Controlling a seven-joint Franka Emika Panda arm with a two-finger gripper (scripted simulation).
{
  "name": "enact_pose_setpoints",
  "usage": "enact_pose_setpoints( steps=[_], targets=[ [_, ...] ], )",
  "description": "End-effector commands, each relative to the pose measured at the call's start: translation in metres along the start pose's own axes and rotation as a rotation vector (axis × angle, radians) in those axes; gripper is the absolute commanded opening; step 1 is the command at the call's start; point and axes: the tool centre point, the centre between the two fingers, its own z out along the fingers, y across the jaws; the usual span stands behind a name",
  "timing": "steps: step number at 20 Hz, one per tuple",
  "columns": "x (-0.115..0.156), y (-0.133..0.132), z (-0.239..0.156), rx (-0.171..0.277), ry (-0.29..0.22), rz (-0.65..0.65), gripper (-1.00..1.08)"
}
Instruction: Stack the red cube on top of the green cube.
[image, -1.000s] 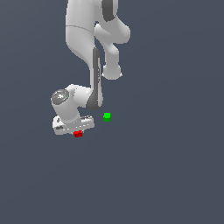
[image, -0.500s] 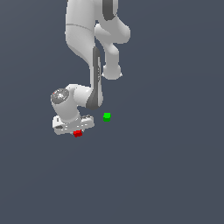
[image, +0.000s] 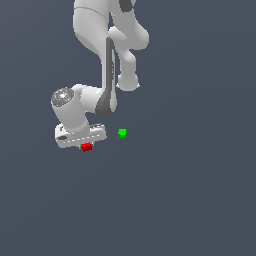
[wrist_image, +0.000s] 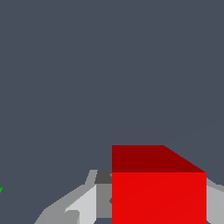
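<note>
The red cube (image: 86, 147) sits directly under my white gripper (image: 86, 144), a little off the floor. In the wrist view the red cube (wrist_image: 158, 192) fills the space between the two grey fingers (wrist_image: 101, 199), and both pads touch its sides, so the gripper (wrist_image: 158, 205) is shut on it. The green cube (image: 122, 133) rests on the floor to the exterior view's right of the gripper, apart from it. Only a green sliver (wrist_image: 1, 189) of it shows at the edge of the wrist view.
The white arm (image: 107, 60) rises above and behind the gripper, over the area beside the green cube. The floor is a plain dark grey surface (image: 190, 190).
The gripper and the red cube have risen slightly together. The green cube has stayed in place.
</note>
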Motion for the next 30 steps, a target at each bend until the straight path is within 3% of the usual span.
enact_pose_setpoints(
  steps=[1, 8, 18, 24, 30],
  targets=[
    [0.0, 0.0, -0.017, 0.0, 0.001, 0.0, -1.0],
    [0.001, 0.001, -0.043, 0.0, 0.001, 0.0, -1.0],
    [-0.002, -0.008, -0.04, -0.001, 0.001, 0.0, -1.0],
    [-0.011, -0.032, -0.033, -0.001, 0.001, 0.0, -1.0],
    [-0.025, -0.073, -0.021, -0.001, 0.001, 0.0, -1.0]
  ],
)
